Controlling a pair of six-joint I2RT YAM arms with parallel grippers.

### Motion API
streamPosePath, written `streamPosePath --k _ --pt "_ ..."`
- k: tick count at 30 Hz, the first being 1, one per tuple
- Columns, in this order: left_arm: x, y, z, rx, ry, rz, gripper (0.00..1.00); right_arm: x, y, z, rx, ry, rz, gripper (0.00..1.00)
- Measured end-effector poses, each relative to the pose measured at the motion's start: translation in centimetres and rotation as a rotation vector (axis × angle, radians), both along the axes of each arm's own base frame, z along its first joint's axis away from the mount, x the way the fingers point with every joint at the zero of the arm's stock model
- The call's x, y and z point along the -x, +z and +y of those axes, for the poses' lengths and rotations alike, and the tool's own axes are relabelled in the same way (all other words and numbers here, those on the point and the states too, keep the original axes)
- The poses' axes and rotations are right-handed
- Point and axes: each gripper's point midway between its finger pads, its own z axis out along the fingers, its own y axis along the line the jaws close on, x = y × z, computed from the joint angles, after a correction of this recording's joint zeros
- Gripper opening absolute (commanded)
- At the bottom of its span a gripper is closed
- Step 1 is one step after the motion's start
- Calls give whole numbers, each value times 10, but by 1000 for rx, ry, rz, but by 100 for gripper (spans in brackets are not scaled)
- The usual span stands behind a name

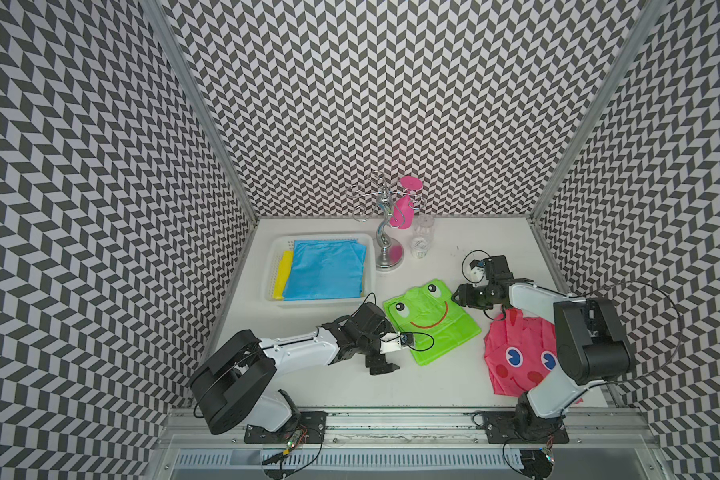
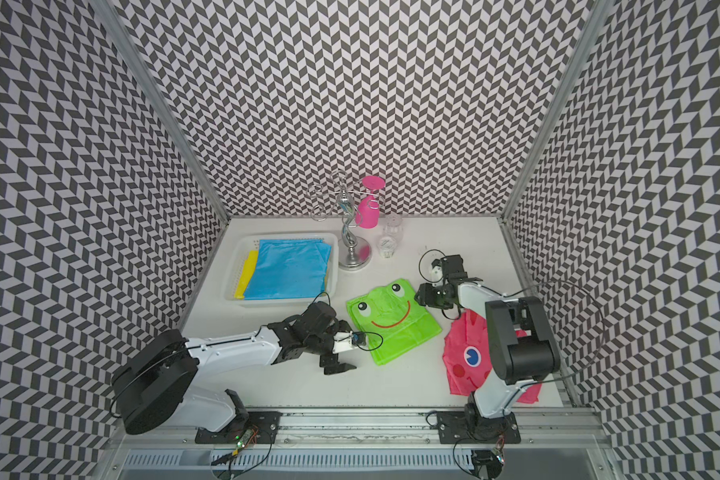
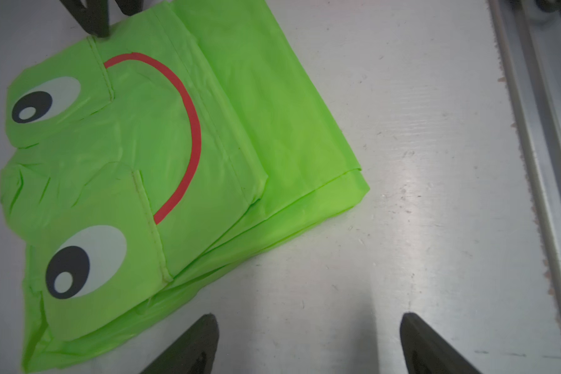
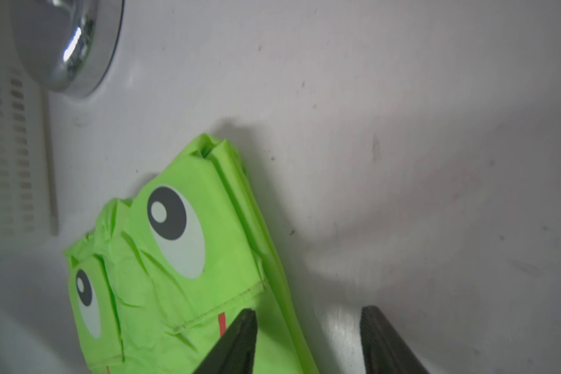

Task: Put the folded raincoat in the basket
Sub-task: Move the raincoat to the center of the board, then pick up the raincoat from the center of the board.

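The folded raincoat (image 1: 429, 320) (image 2: 391, 322) is bright green with a frog face and lies flat mid-table. The white perforated basket (image 1: 272, 270) (image 2: 233, 274) stands behind it to the left, holding folded blue (image 1: 327, 270) and yellow (image 1: 283, 274) raincoats. My left gripper (image 1: 385, 345) (image 3: 306, 319) is open at the green raincoat's (image 3: 175, 162) near-left edge, with bare table between its fingers. My right gripper (image 1: 458, 297) (image 4: 308, 314) is open at the raincoat's (image 4: 175, 275) far right edge. One of its fingers (image 4: 237, 340) is over the fabric, the other over the table.
A chrome cup stand (image 1: 387, 249) with a pink cup (image 1: 404, 208) stands right of the basket, and a clear glass (image 1: 422, 241) beside it. An unfolded pink raincoat (image 1: 516, 353) lies at the right under my right arm. Patterned walls enclose three sides.
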Motion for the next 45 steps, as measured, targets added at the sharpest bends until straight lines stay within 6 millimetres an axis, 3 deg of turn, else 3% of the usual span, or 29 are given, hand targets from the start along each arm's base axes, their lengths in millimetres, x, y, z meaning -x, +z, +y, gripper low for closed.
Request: streamPosePath --k 6,10,14,16,19,27,31,37,41,45 --pt "-11 -8 -3 -56 -19 -55 88 12 -1 26 -78 127 8 45" --pt "-17 -17 2 -101 -7 -82 87 29 -5 52 -133 219 42 25" --pt "-18 -21 4 -121 3 -80 84 48 -7 82 -210 322 79 21" --pt "-18 -21 4 -124 4 -84 82 53 -6 88 -228 348 81 16" --pt "-18 -21 4 -124 2 -83 82 61 -8 92 -252 367 95 0" --pt "4 -16 16 -150 -57 -16 90 82 5 99 -323 410 109 0" --pt "21 14 23 -143 -122 56 93 88 30 102 -309 431 51 0" --pt "14 101 13 -69 -134 64 95 94 56 113 -188 479 -60 0" --pt "-22 157 25 25 -15 35 97 107 78 135 -110 564 -155 0" --pt "-72 187 62 102 158 6 98 121 99 152 -42 650 -269 0"
